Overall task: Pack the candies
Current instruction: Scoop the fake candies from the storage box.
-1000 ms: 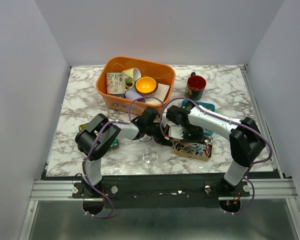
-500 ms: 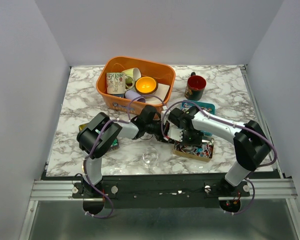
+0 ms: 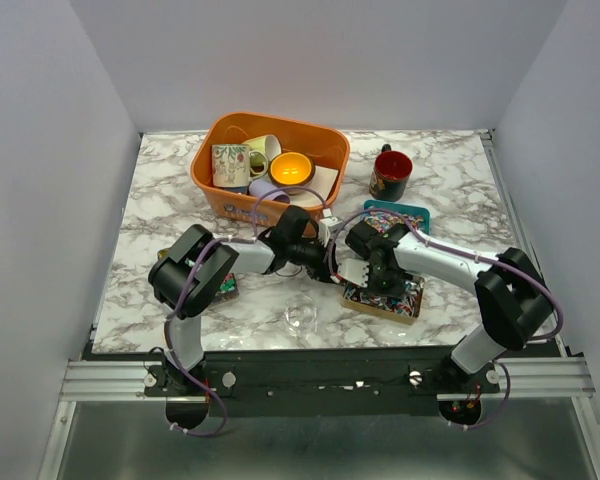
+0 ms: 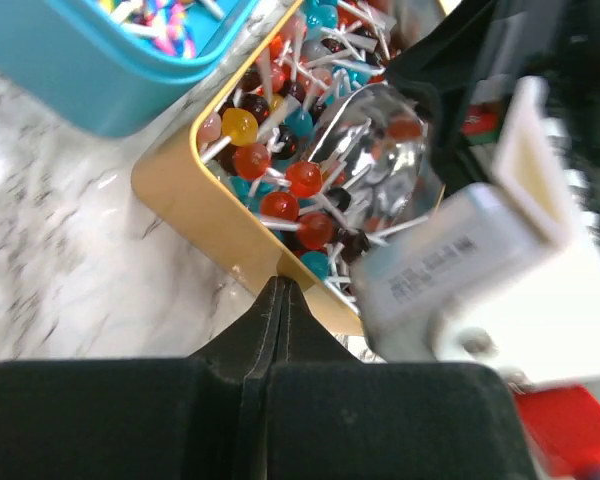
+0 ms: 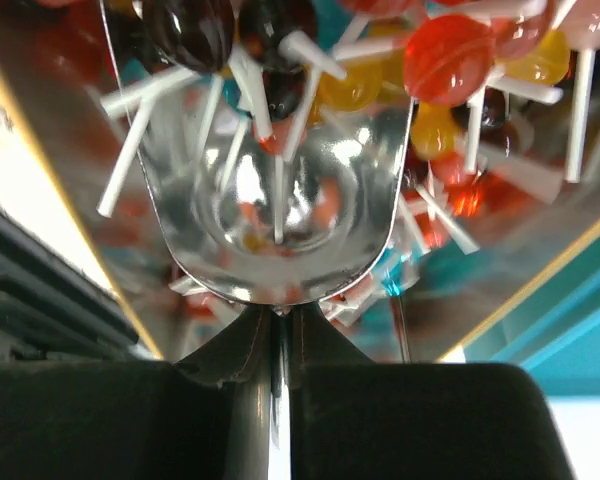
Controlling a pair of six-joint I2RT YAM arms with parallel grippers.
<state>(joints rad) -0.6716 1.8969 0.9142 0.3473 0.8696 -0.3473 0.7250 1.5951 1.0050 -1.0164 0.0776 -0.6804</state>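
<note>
The candies are round lollipops on white sticks, red, blue, yellow and dark, heaped in a yellow tray. My right gripper is shut on the thin handle of a shiny metal scoop. The scoop's bowl is pushed into the lollipops. My left gripper is shut with nothing in it, its tip against the yellow tray's rim. From above, both grippers meet at the tray's left side, left gripper beside right gripper. A teal tray of small multicoloured sweets lies just behind.
An orange basket holding mugs and a lit yellow bowl stands at the back. A dark red mug is to its right. A clear glass piece lies near the front edge. A dark item sits under the left arm.
My right arm has lowered, bringing the scoop down into the yellow tray's lollipops. The left gripper has shifted slightly back, staying shut at the tray's edge.
</note>
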